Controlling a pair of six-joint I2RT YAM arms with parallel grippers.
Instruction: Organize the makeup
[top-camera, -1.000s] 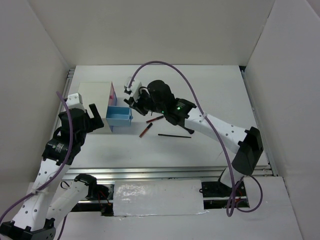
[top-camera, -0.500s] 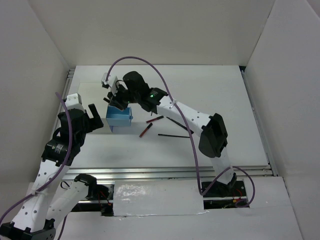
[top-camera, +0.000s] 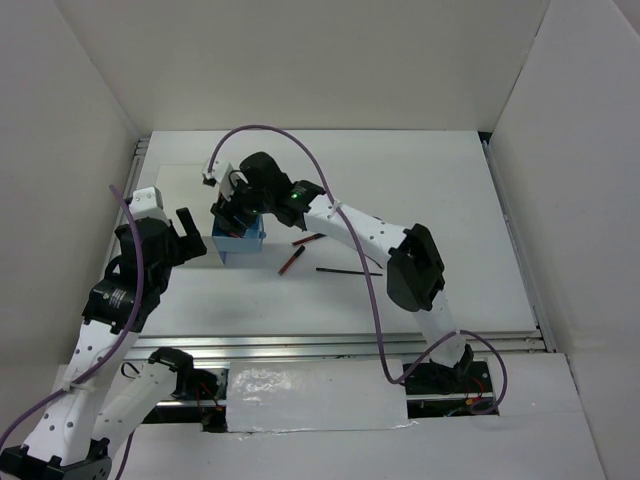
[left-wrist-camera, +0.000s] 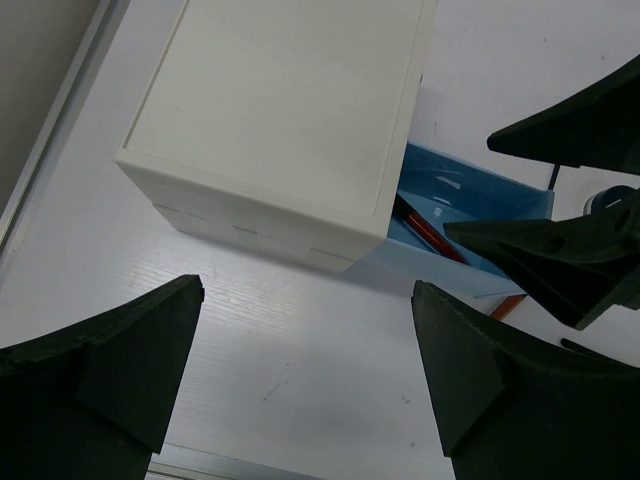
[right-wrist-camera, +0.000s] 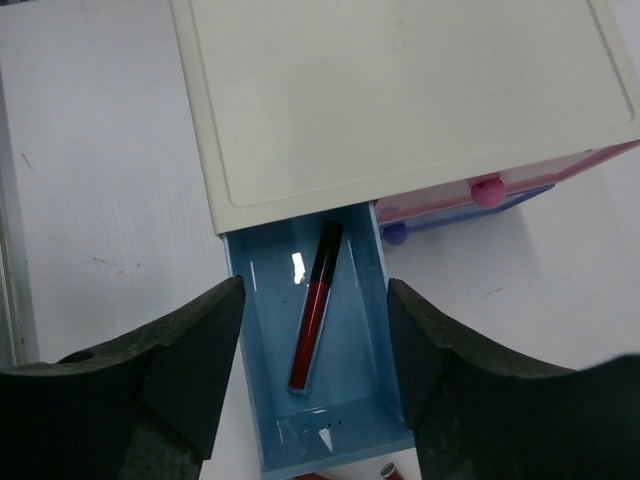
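My right gripper (right-wrist-camera: 315, 282) hangs released, its two dark fingers (right-wrist-camera: 190, 350) spread wide with nothing between them, straddling the pulled-out blue drawer (right-wrist-camera: 355, 345) from above. Directly below the gap, a red-and-black pencil (right-wrist-camera: 312, 320) lies on the drawer floor, roughly lengthwise and a little slanted, its black end toward the box and its red end toward the drawer front, touching neither of my fingers. The drawer sticks out from under the white box (right-wrist-camera: 400, 90), and beside it a pink drawer (right-wrist-camera: 530, 180) sits pushed almost shut, its round knob showing. From the overhead view, my right arm reaches across the table (top-camera: 450, 180) to this box, and more of the makeup lies on the bare surface to the right of the drawer: a second red-and-black pencil (top-camera: 291, 261) just past the drawer's front corner, a third red-and-black pencil (top-camera: 309, 239) a little farther back, and a thin black pencil (top-camera: 349, 270) lying crosswise near them, partly under my arm's purple cable. My left gripper (left-wrist-camera: 308, 290) is also released, jaws wide and holding nothing, poised over the table off the box's near corner, apart from the box.
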